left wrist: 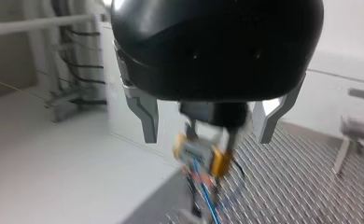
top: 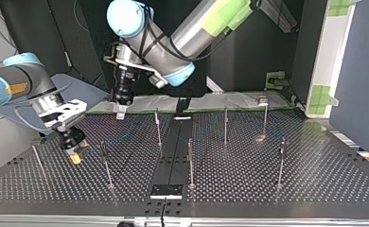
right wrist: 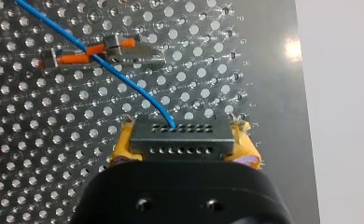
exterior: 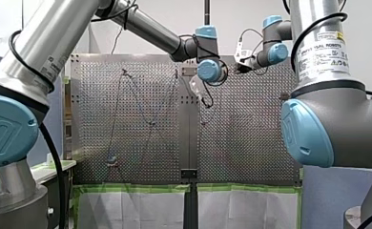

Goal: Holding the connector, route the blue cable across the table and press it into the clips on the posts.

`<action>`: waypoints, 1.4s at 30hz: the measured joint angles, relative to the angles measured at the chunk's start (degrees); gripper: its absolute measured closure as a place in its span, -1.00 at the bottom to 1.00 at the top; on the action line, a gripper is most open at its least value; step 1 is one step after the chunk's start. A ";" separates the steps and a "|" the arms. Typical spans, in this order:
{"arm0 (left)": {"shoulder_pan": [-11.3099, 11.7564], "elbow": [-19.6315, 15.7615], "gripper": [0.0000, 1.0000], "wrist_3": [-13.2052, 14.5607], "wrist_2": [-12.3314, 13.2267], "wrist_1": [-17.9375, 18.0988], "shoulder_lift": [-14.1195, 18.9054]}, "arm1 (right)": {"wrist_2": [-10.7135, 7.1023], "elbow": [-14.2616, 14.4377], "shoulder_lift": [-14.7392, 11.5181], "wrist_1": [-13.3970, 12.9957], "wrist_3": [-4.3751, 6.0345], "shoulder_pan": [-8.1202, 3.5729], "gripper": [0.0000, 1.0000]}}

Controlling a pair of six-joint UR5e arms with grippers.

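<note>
Perforated table (right wrist: 54, 163); connector (right wrist: 180, 139) pinched between yellow pads (right wrist: 121, 150) of right gripper (right wrist: 182, 142); left gripper (left wrist: 207, 135) spread.

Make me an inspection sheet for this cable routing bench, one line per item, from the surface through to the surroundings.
Surface: perforated metal table with thin upright posts standing across it.
Job's things: grey connector with the blue cable leaving it. The cable crosses an orange clip; cannot tell if it is seated.
Clutter: nothing seen.
Grippers: right gripper has yellow pads shut on the connector, low over the table. Left gripper is open and empty.
Cables: apart from the blue cable, black wiring on the arms.
Surroundings: white sheets edged with green tape beside the table.
</note>
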 joint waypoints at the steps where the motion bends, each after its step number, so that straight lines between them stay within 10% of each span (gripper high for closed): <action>1: -0.53 -0.54 -1.00 -0.27 -0.51 0.55 0.53 | 0.01 0.00 0.00 0.00 0.00 0.00 1.00; 13: -6.85 -7.33 -1.00 -6.36 -7.28 7.32 7.32 | 0.00 0.00 0.00 0.00 0.00 0.00 1.00; 26: -2.10 -13.50 -1.00 -12.31 -9.71 13.49 13.50 | 0.00 0.00 0.00 0.00 0.00 0.00 1.00; 42: -6.22 -21.56 -1.00 -10.23 -17.65 20.70 21.54 | 0.01 0.00 0.00 0.01 0.00 0.00 1.00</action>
